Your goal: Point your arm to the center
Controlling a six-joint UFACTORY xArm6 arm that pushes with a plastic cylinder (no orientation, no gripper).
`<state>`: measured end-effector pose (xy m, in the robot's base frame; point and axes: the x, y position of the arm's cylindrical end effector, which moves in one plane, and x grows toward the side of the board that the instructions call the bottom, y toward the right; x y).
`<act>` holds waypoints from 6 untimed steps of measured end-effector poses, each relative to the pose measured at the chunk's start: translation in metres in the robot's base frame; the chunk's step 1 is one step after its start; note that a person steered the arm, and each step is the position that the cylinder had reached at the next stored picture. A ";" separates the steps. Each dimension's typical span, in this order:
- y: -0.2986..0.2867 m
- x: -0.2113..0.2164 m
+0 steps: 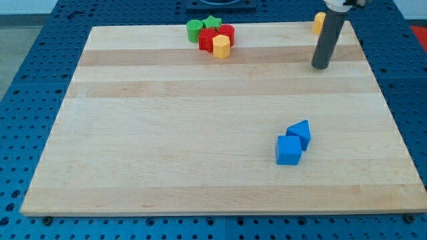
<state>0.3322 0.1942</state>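
**Centre of the surface lies down and to the view's left of my tip**

My tip (321,67) stands near the top right corner of the wooden surface (167,173). There is no claw on this arm, only the dark rod, so nothing can be wide, narrow or holding. The task's target is the centre of the surface, a bare place with no mark on it; I judge it to lie toward the view's left and bottom from my tip, well apart from it.

Just behind the rod, at the top edge, an orange block (319,23) is partly hidden; its shape I cannot tell. It is on the far side from the centre, so a move away should not touch it.

The blue cube (288,150) and the blue triangular block (300,133) touch each other in the lower right part, below my tip. A straight diagonal line to the centre seems to pass above and left of them, but not by much.

The cluster at the top, with a green cylinder (194,29), green star (212,23), red blocks (215,36) and a yellow hexagonal block (221,47), lies well off the path. The middle has open room.
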 end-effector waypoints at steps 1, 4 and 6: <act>-0.009 0.000; -0.120 0.037; -0.199 0.088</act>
